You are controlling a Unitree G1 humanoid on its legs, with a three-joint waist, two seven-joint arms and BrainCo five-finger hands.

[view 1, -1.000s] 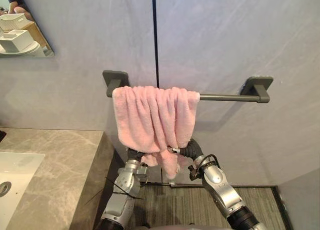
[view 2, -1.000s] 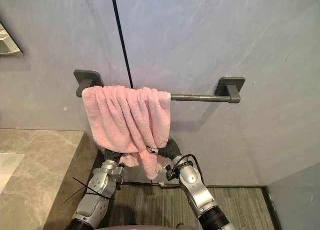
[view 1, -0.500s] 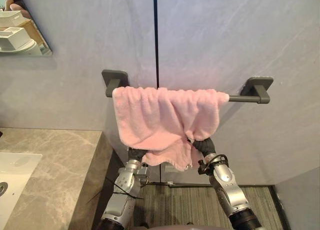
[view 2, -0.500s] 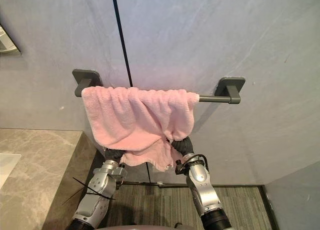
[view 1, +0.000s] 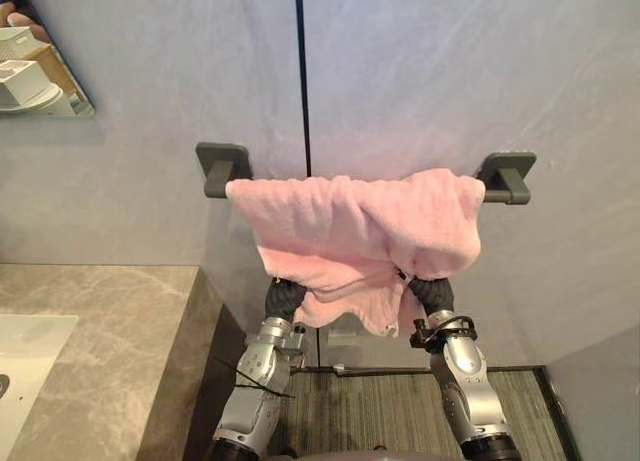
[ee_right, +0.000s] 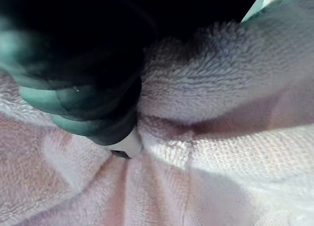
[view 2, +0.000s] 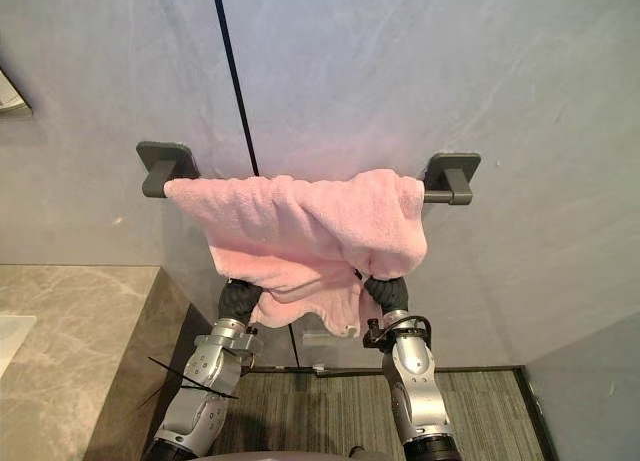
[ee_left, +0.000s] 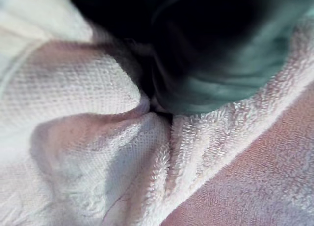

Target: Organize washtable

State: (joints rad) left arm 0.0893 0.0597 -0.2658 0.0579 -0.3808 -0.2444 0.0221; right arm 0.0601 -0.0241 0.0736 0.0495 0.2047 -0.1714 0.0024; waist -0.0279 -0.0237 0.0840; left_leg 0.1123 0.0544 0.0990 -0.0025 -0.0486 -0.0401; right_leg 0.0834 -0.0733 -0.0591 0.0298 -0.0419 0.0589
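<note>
Can't tell how the fingers sit on either side: buried in the pink towel (view 1: 350,226). Up under its lower edge, left hand (view 1: 284,299) and right hand (view 1: 431,293), well apart. Draped wide across the towel rail (view 1: 506,176), bracket to bracket, sagging in the middle, against the grey wall (view 1: 420,71). Marble counter (view 1: 100,331) off to the left, lower down.

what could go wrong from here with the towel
The pink towel bunches against the right bracket; a sideways pull may drag it over that. The left hand and right hand are buried in its lower edge, so a downward tug may pull it down altogether.
</note>
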